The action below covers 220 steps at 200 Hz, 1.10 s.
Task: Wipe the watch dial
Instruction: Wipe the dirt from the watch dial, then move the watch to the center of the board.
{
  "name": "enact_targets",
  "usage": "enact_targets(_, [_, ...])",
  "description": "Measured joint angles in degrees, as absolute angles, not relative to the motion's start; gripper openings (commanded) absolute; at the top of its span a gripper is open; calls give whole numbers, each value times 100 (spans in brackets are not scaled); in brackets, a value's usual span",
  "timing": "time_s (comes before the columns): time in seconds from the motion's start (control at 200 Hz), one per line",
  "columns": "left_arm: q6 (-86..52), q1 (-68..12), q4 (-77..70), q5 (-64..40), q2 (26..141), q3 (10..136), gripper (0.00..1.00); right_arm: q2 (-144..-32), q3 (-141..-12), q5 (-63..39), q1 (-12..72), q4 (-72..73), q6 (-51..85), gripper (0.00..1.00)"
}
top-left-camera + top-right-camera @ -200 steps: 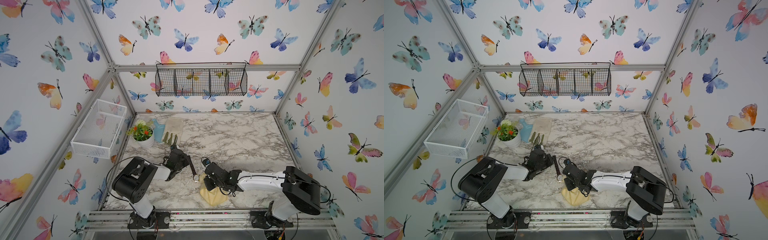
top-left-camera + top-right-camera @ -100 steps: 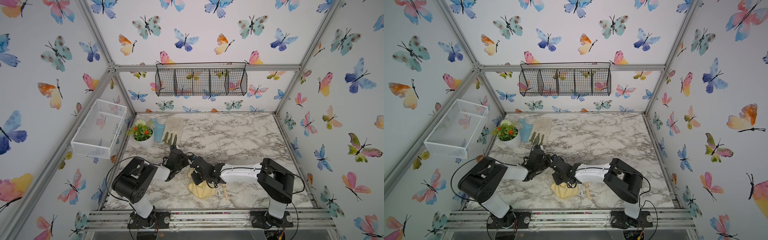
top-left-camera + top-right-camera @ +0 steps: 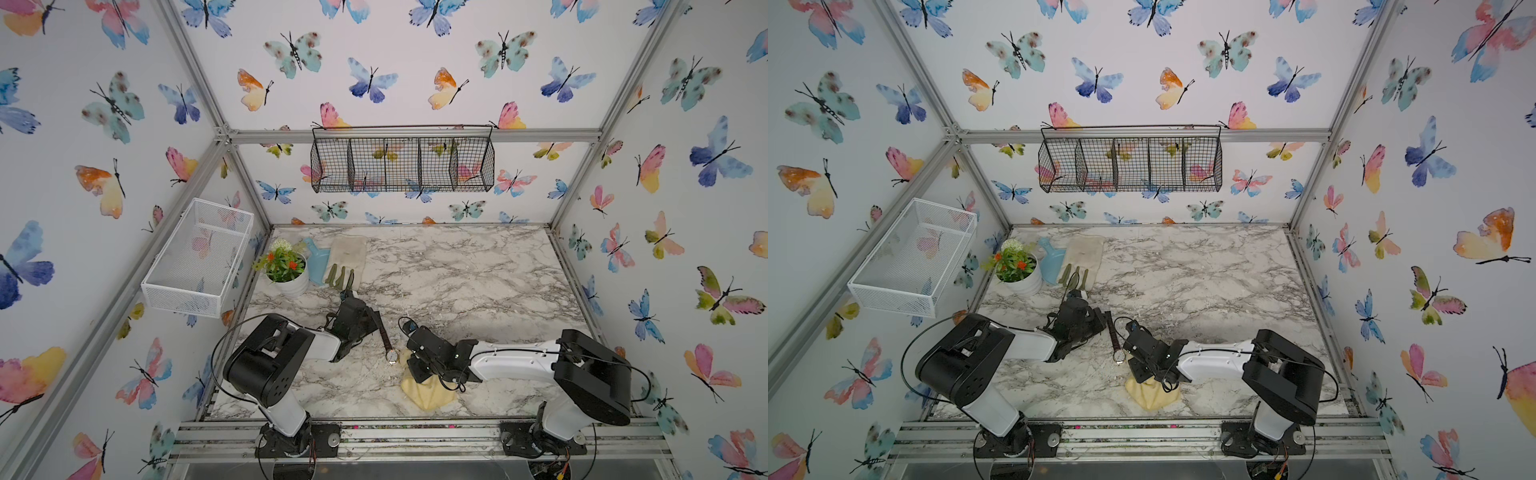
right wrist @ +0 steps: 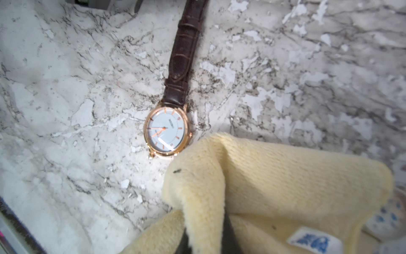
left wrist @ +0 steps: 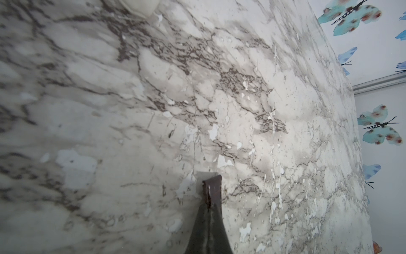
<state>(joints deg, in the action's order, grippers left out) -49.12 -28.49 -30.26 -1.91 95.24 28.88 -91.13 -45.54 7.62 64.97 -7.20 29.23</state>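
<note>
The watch lies flat on the marble table (image 3: 478,282), its white dial (image 3: 391,356) (image 3: 1119,356) face up in a rose-gold case (image 4: 168,132). Its brown leather strap (image 3: 384,336) (image 4: 184,50) runs away from the dial. My left gripper (image 3: 374,316) (image 5: 209,207) is shut on the strap's far end (image 5: 212,191). Just right of the dial, my right gripper (image 3: 415,370) (image 4: 206,233) is shut on a fold of yellow cloth (image 3: 428,392) (image 3: 1152,395) (image 4: 274,176). The cloth's edge rests against the case's rim, and the dial is uncovered.
A white flower pot (image 3: 291,278), a blue scoop (image 3: 318,262) and beige gloves (image 3: 347,262) sit at the back left. A white mesh basket (image 3: 199,257) hangs on the left wall, a black wire basket (image 3: 402,164) on the back wall.
My right arm swung the cloth left over the dial half a second ago, then drew back to the right, so the dial shows again. The left gripper has kept its hold on the strap.
</note>
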Motion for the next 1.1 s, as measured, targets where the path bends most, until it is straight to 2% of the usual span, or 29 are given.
enact_targets(0.11, [-4897,-2847,-2987,-185,9511,2904,2,-8440,-4639,1007,6479,-1164,2882,3])
enact_targets(0.205, [-4873,-2840,-2923,-172,9474,2904,15,-7730,-4768,1337,6464,-1439,2856,3])
enact_targets(0.295, [-4842,-2834,-2867,-161,9400,2921,31,-7118,-4836,1717,6392,-1699,2816,3])
enact_targets(0.43, [-4775,-2812,-2829,-185,9271,2915,52,-6523,-4788,2067,5887,-2276,2781,2])
enact_targets(0.576, [-4698,-2812,-2842,-298,9153,2873,66,-5961,-4445,2335,5424,-2880,2858,2])
enact_targets(0.671, [-4659,-2808,-2801,-353,9052,2836,73,-5708,-4309,2418,5321,-3186,2980,2])
enact_targets(0.791, [-4613,-2801,-2622,-397,8807,2779,84,-5806,-4296,2451,5251,-3369,3144,2])
enact_targets(0.901, [-4543,-2788,-2226,-392,8479,2716,93,-6368,-4296,2416,5229,-3472,3262,2])
enact_targets(1.101, [-4348,-2781,-1149,-314,7889,2714,95,-8020,-4265,2005,5216,-3474,3343,2])
